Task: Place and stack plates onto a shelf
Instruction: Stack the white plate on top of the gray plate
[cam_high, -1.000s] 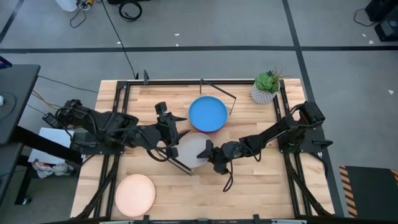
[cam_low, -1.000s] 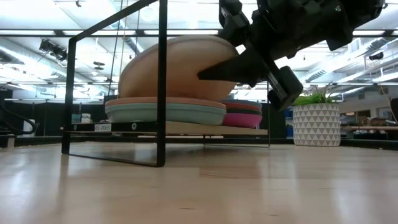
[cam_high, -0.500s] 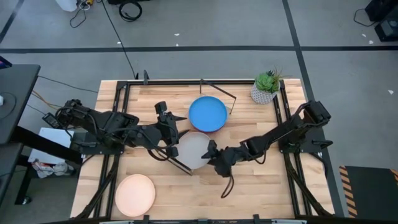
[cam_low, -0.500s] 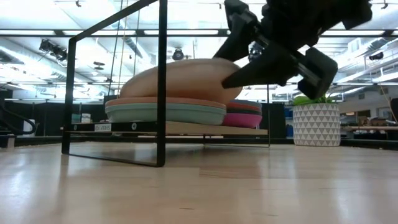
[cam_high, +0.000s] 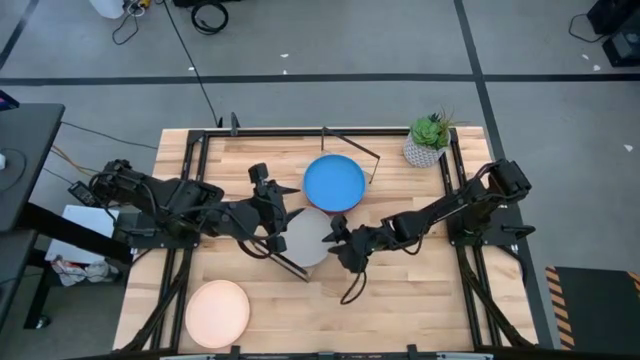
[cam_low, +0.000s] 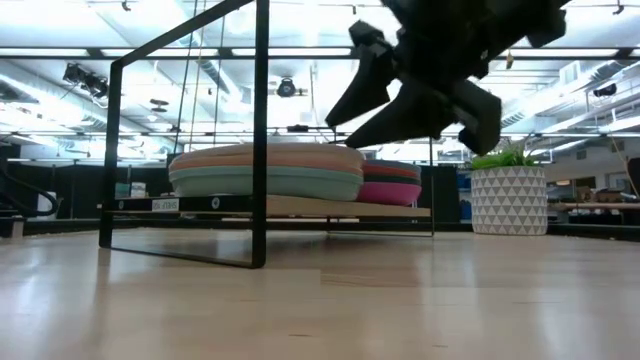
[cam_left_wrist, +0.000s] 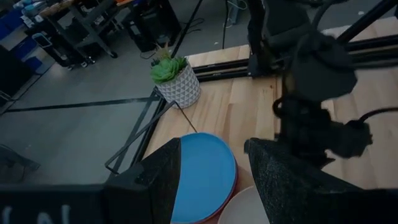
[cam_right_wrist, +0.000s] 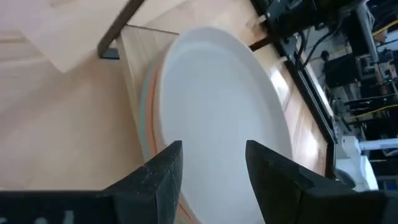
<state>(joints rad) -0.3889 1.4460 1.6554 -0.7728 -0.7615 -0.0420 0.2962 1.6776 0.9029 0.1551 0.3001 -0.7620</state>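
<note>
Two dark robot arms reach toward the middle of a slatted wooden table, seen from above. The right gripper hovers with its fingers spread apart and holding nothing; just ahead of its fingertips lies a pale grey plate, flat on top of a stack. The right wrist view shows this grey plate filling the space beyond the open fingers, with the edges of teal and orange plates showing beneath it.

The stack rests on the shelf, a pale wooden board on thin black wire legs. In the low view, the stack sits level, and a second stack with magenta plates stands just beside it on the board, beyond the right gripper's fingers. From above, that second stack is topped by a bright blue plate.

The left gripper waits at the other side of the grey plate, its fingers apart and empty; the blue plate lies ahead of them.

A cream plate lies alone on the table, well apart from both grippers. A potted plant stands at a far corner.
</note>
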